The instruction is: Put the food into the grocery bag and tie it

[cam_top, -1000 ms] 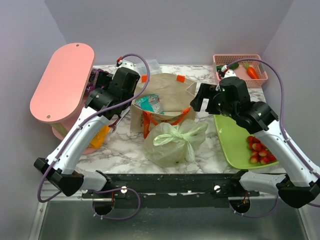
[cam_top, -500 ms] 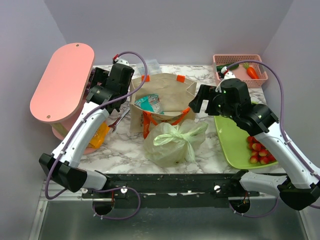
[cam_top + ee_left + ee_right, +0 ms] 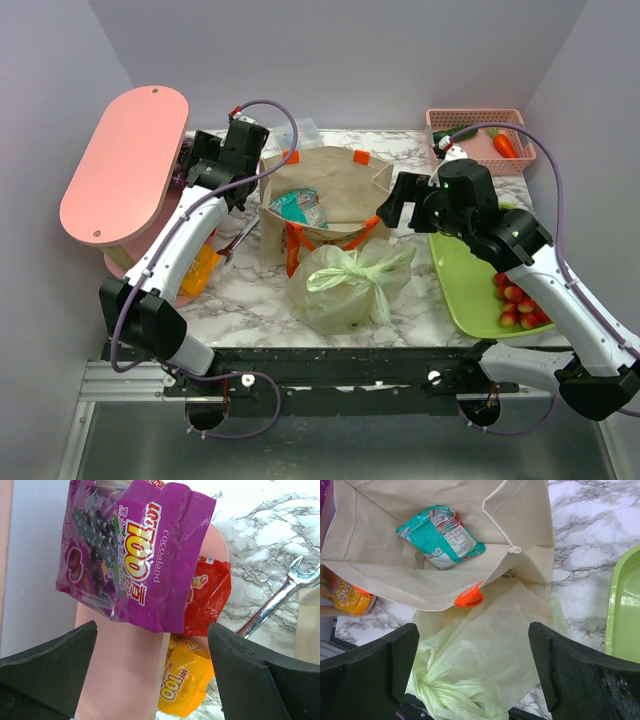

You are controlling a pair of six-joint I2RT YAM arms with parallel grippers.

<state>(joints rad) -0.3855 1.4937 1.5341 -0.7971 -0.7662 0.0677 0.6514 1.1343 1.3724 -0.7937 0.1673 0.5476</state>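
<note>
Beneath right jaws | grocery bag (image 3: 485, 640) knotted | left jaws and right jaws agape, empty

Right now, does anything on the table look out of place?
Yes: a metal wrench lies on the marble table, between the snack packets and the canvas tote. It is a tool among groceries. Nothing looks spilled or damaged.

The pale green, translucent grocery bag (image 3: 345, 287) sits bulging and crinkled at the overhead frame's lower centre, its handles knotted on top.
</note>
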